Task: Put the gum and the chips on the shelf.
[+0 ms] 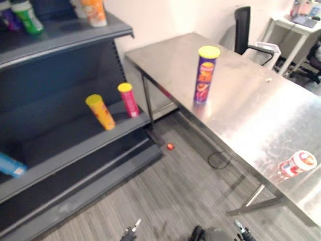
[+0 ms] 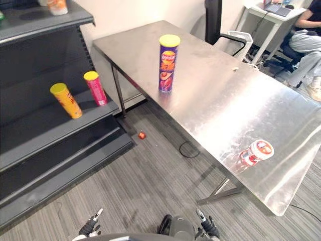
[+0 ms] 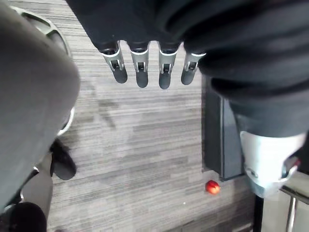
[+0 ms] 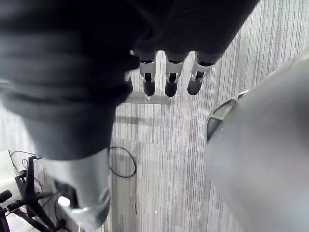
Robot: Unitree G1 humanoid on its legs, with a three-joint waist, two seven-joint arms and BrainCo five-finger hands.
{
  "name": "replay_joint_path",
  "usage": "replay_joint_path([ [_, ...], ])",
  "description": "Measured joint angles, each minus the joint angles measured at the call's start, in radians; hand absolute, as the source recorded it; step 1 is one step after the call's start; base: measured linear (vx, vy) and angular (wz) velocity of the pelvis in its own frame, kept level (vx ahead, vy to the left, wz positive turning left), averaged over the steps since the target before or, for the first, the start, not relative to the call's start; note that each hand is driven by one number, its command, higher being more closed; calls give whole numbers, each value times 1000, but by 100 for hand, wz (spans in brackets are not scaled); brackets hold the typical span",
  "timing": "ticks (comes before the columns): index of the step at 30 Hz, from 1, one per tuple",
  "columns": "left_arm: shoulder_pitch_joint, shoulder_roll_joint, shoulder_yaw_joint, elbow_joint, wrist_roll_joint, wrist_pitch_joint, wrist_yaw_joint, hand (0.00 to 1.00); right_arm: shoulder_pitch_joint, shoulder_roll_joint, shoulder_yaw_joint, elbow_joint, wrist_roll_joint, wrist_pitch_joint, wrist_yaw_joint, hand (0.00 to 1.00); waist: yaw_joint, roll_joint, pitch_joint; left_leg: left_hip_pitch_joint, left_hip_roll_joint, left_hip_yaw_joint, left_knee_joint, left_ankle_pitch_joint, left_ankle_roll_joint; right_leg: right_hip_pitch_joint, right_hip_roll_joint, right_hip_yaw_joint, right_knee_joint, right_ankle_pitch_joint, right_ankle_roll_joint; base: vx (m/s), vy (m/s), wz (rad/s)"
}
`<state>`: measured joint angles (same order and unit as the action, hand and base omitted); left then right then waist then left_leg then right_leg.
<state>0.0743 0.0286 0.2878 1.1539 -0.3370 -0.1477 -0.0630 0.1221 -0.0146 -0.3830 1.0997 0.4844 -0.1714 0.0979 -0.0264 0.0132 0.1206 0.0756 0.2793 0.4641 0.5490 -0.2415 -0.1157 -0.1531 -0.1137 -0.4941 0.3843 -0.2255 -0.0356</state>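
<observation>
The left robot hand (image 3: 140, 72) and right robot hand (image 4: 171, 79) are held low, fingers straight, empty. On the counter (image 1: 251, 105), the chips can (image 1: 205, 74) is stood upright and the gum tub (image 1: 298, 163) too.

On my feeds the left hand (image 3: 145, 24) has a dark cover over its back. Below it runs a row of silver fingers (image 3: 141, 67) with rounded dark tips, and its thumb (image 3: 268, 154) is a pale silver shell. The right hand (image 4: 183, 24) looks the same: dark cover, silver fingers (image 4: 171, 72) with dark tips, grey thumb (image 4: 79, 188).
</observation>
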Motion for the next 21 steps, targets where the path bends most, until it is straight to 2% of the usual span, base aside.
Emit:
replay_joint_path([
  [1,10,-31,26,-12,-13,-3,0,0,10,-23,7,-7,1,0,0,0,6,45,-1,-44,48,-40,172,42,16,27,25,26,1,-6,-8,190,-14,-67],
  [2,14,-37,35,-13,-17,-9,2,0,9,-36,11,-7,6,3,-1,0,8,64,-3,-61,61,-60,240,84,28,38,38,51,0,-8,-11,250,51,-119],
  [3,21,-49,36,-14,-20,-16,2,0,9,-49,22,-7,7,7,-1,0,13,74,0,-115,66,-104,357,207,45,56,43,121,-16,-8,-11,286,157,-151],
  [4,24,-54,47,-11,-38,-15,1,0,7,-48,15,-15,17,8,-3,0,21,79,-2,-159,59,-123,423,131,47,60,43,187,-29,-6,-8,332,195,-157],
  [5,24,-59,57,-12,-42,-16,1,0,7,-44,6,-14,30,12,-3,0,21,78,-2,-177,57,-123,431,89,40,64,42,216,-38,-3,-4,275,180,-142],
  [7,26,-56,73,-23,-54,-27,-1,0,19,-37,-6,3,38,19,-5,0,30,56,0,-224,46,-125,339,10,47,105,32,316,-83,10,17,254,167,-121],
  [8,27,-53,74,-24,-54,-30,-1,0,18,-36,-6,15,38,20,-5,0,30,47,-1,-231,43,-127,294,3,50,115,28,337,-95,15,25,278,261,-112],
  [10,30,-44,73,-25,-54,-38,-1,0,14,-24,-32,34,35,20,-5,0,32,28,-7,-227,13,-208,-14,2,54,132,12,431,-143,32,61,214,321,-111],
  [11,30,-44,73,-25,-54,-38,-1,0,13,-23,-33,35,35,20,-6,0,32,28,-7,-225,7,-243,-90,8,56,131,9,453,-152,33,73,181,400,-112],
  [12,30,-44,74,-22,-53,-38,-1,0,14,-21,-40,37,33,20,-6,0,32,28,-7,-215,-5,-297,-228,42,62,126,3,495,-160,33,103,195,453,-103],
  [13,31,-45,77,-20,-52,-38,-1,0,20,-26,-44,45,27,21,-7,0,33,30,-15,-191,-25,-308,-279,104,-24,124,-16,528,-159,34,146,204,450,-83],
  [15,34,-16,82,-12,-51,-39,0,0,40,5,-65,56,26,33,-5,0,22,-17,-39,-174,-78,-256,-292,95,-14,128,-66,488,-183,62,162,209,314,-52],
  [16,37,-6,92,-7,-50,-38,0,0,45,23,-96,62,24,36,-5,0,29,-36,-46,-164,-92,-231,-271,71,-9,136,-75,467,-204,80,152,190,231,-58],
  [18,38,8,89,3,-48,-31,0,0,42,36,-146,86,22,36,-4,0,22,-47,-52,-135,-123,-219,-272,58,1,165,-98,475,-249,125,162,139,251,-43],
  [19,37,10,81,20,-36,-25,-1,0,41,39,-171,98,22,38,-3,0,16,-43,-57,-118,-138,-216,-288,57,3,175,-108,476,-271,153,158,96,242,-27],
  [21,37,16,70,30,-31,-23,-1,0,39,44,-195,99,20,38,-3,0,15,-42,-65,-101,-152,-200,-308,57,4,170,-119,483,-282,168,161,57,140,-38],
])
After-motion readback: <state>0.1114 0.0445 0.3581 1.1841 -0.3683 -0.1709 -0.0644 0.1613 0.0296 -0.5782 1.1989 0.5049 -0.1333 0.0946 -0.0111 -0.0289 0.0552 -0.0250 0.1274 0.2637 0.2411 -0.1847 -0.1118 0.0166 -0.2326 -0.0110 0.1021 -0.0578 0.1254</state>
